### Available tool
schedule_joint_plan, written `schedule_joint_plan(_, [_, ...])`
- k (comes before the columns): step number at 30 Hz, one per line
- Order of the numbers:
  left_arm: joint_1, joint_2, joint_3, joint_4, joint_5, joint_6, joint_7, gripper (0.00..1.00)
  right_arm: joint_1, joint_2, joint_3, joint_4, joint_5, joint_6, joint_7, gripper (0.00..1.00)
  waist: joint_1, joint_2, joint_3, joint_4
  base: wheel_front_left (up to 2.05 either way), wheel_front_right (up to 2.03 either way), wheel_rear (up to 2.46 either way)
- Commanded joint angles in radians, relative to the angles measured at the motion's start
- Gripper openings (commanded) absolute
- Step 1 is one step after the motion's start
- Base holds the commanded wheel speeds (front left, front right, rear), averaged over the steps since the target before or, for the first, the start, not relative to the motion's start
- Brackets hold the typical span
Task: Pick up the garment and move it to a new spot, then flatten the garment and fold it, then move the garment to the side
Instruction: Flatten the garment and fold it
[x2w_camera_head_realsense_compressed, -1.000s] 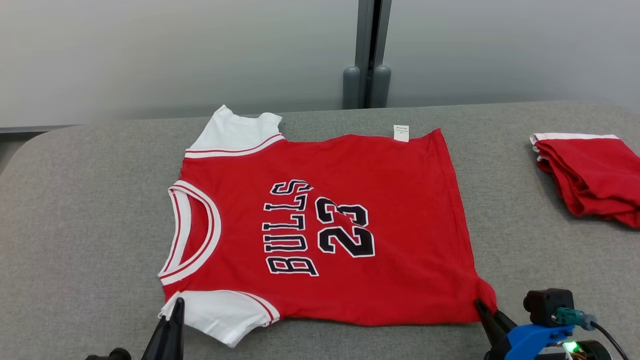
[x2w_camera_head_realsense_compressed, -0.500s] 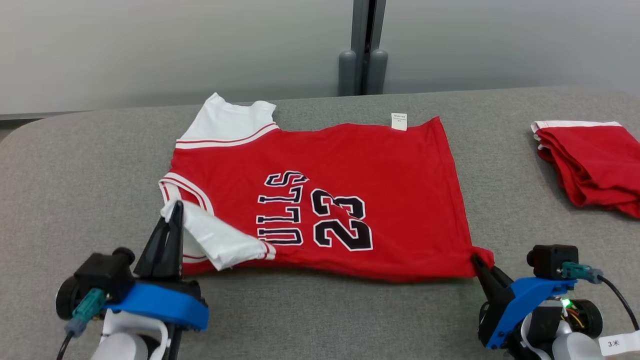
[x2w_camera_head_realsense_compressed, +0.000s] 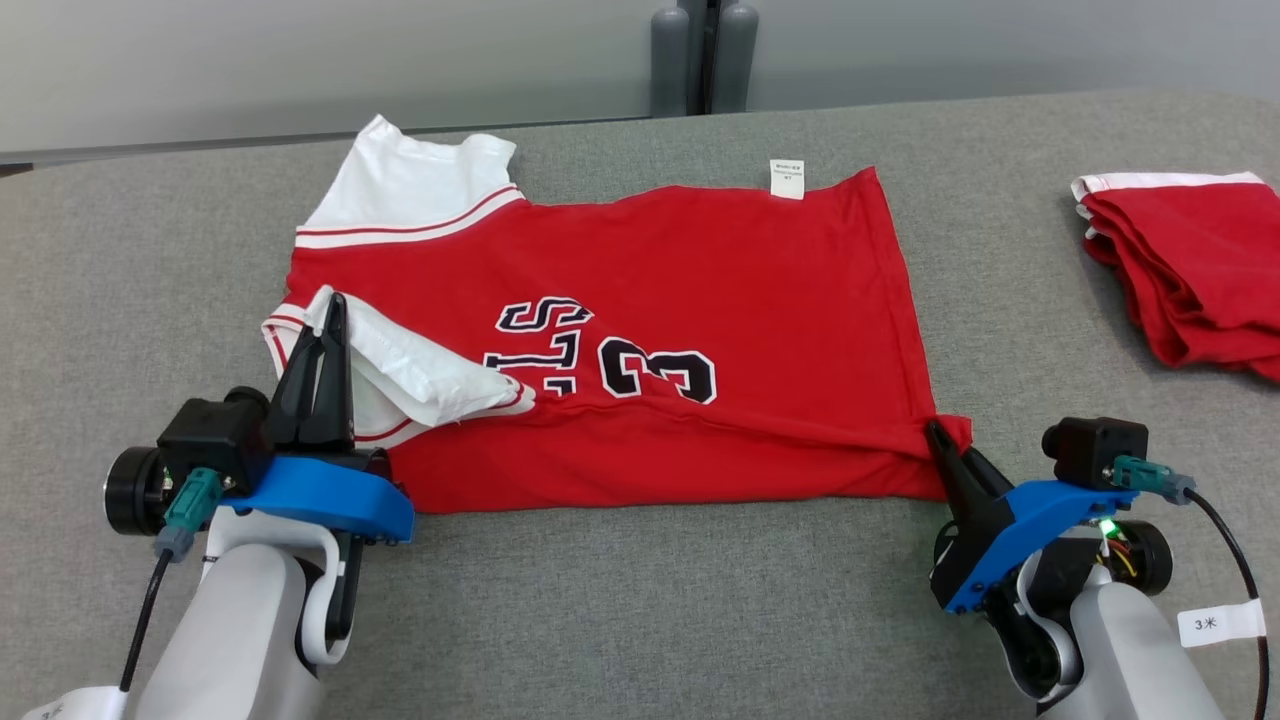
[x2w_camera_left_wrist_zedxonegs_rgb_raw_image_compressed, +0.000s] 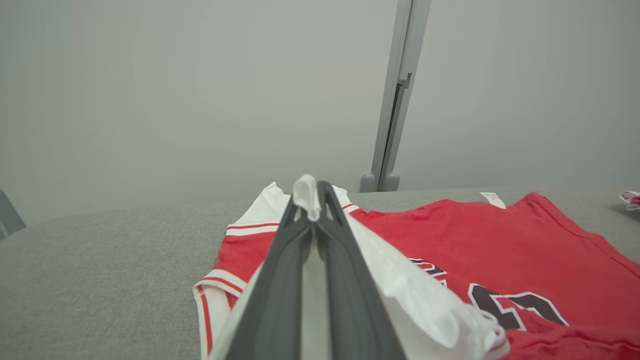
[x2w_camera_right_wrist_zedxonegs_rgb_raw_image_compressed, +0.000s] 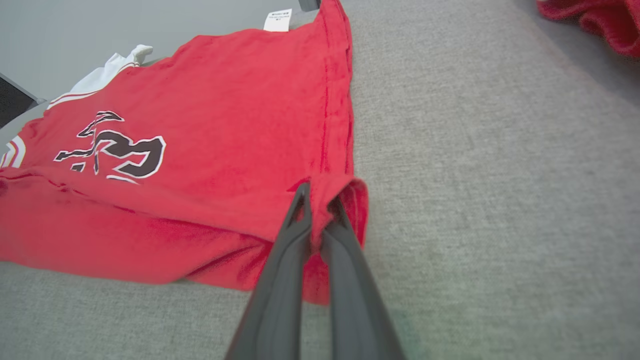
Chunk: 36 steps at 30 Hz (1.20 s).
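— What's in the middle of the frame?
— A red jersey (x2w_camera_head_realsense_compressed: 700, 290) on the grey table (x2w_camera_head_realsense_compressed: 640, 600). Its collar points left, and its lower part is folded up over some of the lettering.
— And the grippers?
— The left gripper (x2w_camera_head_realsense_compressed: 334, 300), lower left, pinches the white sleeve (x2w_camera_head_realsense_compressed: 420, 372), which lies across the collar. The right gripper (x2w_camera_head_realsense_compressed: 932, 428), lower right, pinches the jersey's lower right corner, raised in a small peak.
— Anything else?
— A white label (x2w_camera_head_realsense_compressed: 787, 178) at the jersey's top edge. A folded red cloth (x2w_camera_head_realsense_compressed: 1190, 270) lies at the right edge of the frame, well apart from the jersey.
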Motion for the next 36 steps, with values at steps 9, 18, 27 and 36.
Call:
schedule_joint_plan(9, [-0.076,-0.030,0.038,0.037,0.028,0.020,-0.021,0.56,-0.072,-0.002,0.041,0.020,0.020,0.000,-0.124,1.00,-0.0001,0.0000,0.038,-0.001,0.00,0.00,0.00])
schedule_joint_plan(18, [0.009,-0.069,0.111,-0.069,0.046,-0.001,-0.021,1.00,-0.018,-0.002,0.036,-0.088,-0.021,0.000,-0.205,1.00,-0.0001,0.0000,0.029,0.008,0.00,0.00,0.00])
schedule_joint_plan(27, [0.157,-0.073,0.183,-0.087,0.016,-0.013,-0.018,1.00,0.072,-0.002,0.009,-0.230,-0.086,0.000,-0.180,1.00,-0.0001,0.0000,-0.013,0.017,0.00,0.00,0.00])
schedule_joint_plan(36, [0.227,-0.084,0.226,-0.028,-0.102,0.007,0.181,1.00,0.128,-0.002,0.021,-0.297,-0.101,0.000,-0.117,1.00,-0.0001,0.0000,-0.011,0.015,0.00,0.00,0.00])
